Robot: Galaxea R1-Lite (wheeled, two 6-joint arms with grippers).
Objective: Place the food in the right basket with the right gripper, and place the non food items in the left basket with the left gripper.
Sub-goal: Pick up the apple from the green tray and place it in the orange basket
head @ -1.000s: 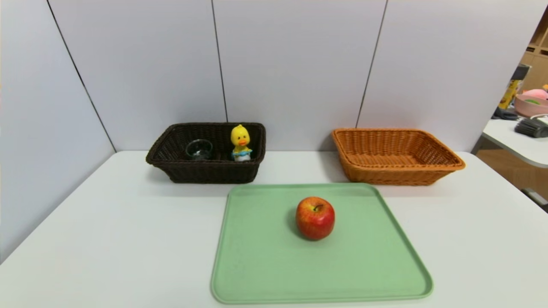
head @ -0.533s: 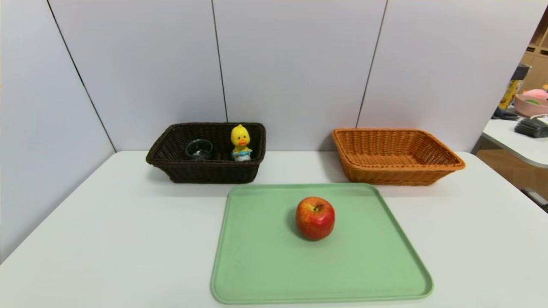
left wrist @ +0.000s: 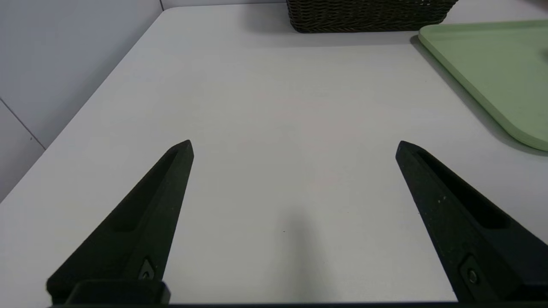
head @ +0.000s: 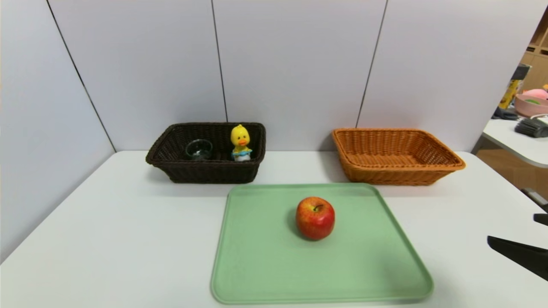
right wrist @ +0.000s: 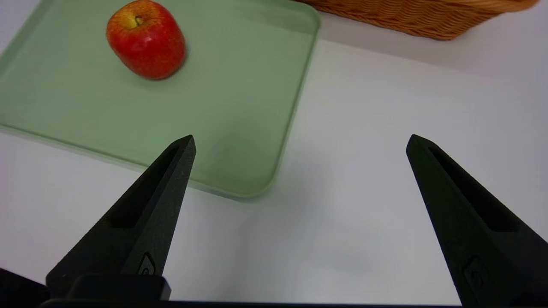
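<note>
The apple sits mid-tray near the worktop's middle; glass cup and duck toy stand in the dark basket at the back edge; orange basket back right; right tool wide, at the right edge; left tool wide, over the front left corner.

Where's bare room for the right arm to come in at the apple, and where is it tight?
Free: the white table between the green tray and the right gripper, and tray surface all around the apple. The orange basket is empty. Crowded: the dark basket, holding the glass cup and duck toy.
</note>
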